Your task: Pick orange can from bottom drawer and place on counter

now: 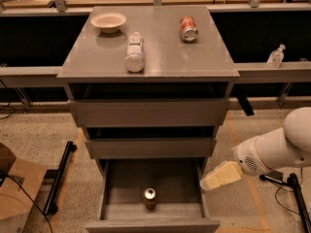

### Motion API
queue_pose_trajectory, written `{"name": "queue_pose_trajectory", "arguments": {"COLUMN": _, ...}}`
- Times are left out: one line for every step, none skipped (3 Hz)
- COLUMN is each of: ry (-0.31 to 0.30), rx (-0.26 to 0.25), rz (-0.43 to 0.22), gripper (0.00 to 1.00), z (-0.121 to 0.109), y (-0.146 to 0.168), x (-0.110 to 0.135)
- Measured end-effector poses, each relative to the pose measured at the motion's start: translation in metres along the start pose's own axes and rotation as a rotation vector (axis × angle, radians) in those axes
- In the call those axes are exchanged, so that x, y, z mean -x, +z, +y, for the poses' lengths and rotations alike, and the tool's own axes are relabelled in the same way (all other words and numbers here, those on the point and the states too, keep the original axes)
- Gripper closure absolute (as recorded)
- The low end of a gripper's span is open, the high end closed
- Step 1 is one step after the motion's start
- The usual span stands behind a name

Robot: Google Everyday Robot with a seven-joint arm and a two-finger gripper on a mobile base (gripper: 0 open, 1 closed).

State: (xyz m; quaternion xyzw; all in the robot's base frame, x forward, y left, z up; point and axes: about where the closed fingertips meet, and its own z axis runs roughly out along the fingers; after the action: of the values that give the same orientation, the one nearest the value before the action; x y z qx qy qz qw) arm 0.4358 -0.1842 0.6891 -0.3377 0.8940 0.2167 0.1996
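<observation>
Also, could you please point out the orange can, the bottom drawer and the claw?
orange can (149, 200), camera view, its side.
bottom drawer (124, 191), camera view, bare floor.
claw (208, 182), camera view, its tip, right of the drawer.

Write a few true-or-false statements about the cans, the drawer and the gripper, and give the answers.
1. The orange can stands upright in the open bottom drawer. True.
2. The gripper holds the orange can. False: it is by the drawer's right side, apart from the can.
3. The counter bears a bowl, a bottle and a red can. True.
4. The bottle stands upright. False: it lies on its side.
</observation>
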Motion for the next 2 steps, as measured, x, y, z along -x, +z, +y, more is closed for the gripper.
{"name": "queue_pose_trajectory", "arguments": {"ry": 0.123, "rx": 0.066, "rz": -0.044, "gripper": 0.0, "z": 0.0, "y": 0.045, "x": -0.007}}
{"name": "queue_pose_trajectory", "arguments": {"ry": 0.233, "rx": 0.118, "rz": -0.073, "gripper": 0.0, "z": -0.008, "y": 0.099, "x": -0.016}}
